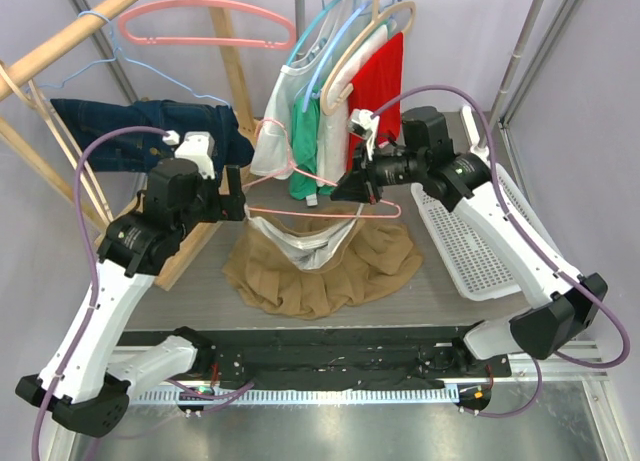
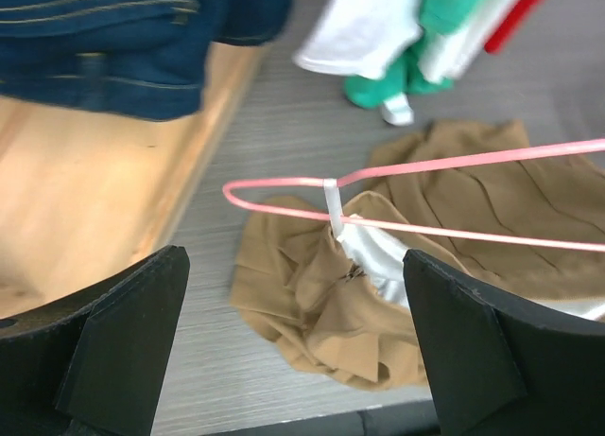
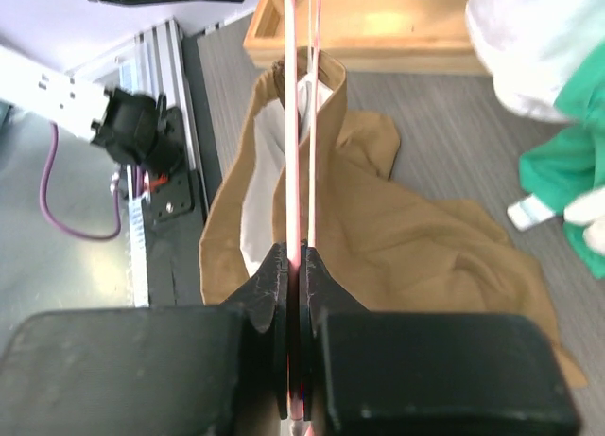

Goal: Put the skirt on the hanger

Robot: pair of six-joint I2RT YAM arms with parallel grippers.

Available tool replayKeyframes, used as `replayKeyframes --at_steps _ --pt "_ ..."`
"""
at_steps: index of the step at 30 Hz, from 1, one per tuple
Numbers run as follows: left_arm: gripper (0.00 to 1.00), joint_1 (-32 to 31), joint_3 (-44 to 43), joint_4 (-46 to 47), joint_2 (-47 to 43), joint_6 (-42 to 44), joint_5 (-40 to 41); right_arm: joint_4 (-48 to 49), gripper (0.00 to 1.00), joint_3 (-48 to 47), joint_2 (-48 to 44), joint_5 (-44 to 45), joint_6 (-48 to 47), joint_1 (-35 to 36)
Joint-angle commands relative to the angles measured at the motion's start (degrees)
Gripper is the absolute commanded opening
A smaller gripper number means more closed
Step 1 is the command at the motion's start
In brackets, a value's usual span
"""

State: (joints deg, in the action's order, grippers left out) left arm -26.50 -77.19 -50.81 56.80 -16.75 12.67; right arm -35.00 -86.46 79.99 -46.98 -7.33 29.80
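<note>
Grey wood-grain table (image 1: 195,301), lilac walls. Clothes rail (image 1: 330,111) with hung garments at far centre, jeans (image 1: 120,131) draped over a wooden frame far left, white basket (image 1: 470,241) on the right.

Tool state: right gripper (image 3: 298,266) is clamped hard on the pink wire hanger (image 1: 300,215), toward its right side, and holds it roughly level above the table. Left gripper (image 1: 237,199) has its fingers spread wide with nothing between them, and sits just left of the hanger's left end.

Skirt (image 1: 320,266): tan, pleated, thin fabric with a white lining (image 2: 378,266) showing at the waist. It sits at table centre, directly under the hanger.

Progress (judgement): partly done. One white ribbon loop (image 2: 334,204) is over the hanger's left end, and the waistband there is lifted off the table. Most of the cloth lies heaped and rumpled on the surface. A second loop is visible on the right side, near the right gripper. What is left is to lift the skirt clear.
</note>
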Motion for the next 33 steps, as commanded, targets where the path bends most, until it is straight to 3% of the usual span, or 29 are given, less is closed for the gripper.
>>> replayKeyframes --at_steps 1,9,17,22,26,33 --pt "1.0 -0.3 -2.79 -1.93 -2.65 -2.93 9.58 9.78 0.01 -8.61 3.32 2.5 4.96 3.24" --pt "1.0 -0.22 -0.24 -3.34 -8.89 -6.09 7.73 12.93 0.01 -27.33 13.52 6.72 7.85 10.71" --pt "1.0 -0.22 -1.47 -0.7 -13.72 -7.15 3.25 13.82 0.01 -44.06 21.7 7.61 11.73 11.86" --pt "1.0 -0.22 2.11 8.42 -17.15 -10.92 0.17 14.7 0.01 -38.28 20.31 8.04 12.87 13.43" --pt "1.0 -0.22 8.01 21.68 -19.88 -17.16 0.52 17.51 0.01 -30.1 17.84 10.94 14.01 15.63" --pt "0.96 -0.22 12.14 30.04 -17.16 -23.58 0.61 24.01 0.01 -19.12 14.06 15.51 17.69 18.89"
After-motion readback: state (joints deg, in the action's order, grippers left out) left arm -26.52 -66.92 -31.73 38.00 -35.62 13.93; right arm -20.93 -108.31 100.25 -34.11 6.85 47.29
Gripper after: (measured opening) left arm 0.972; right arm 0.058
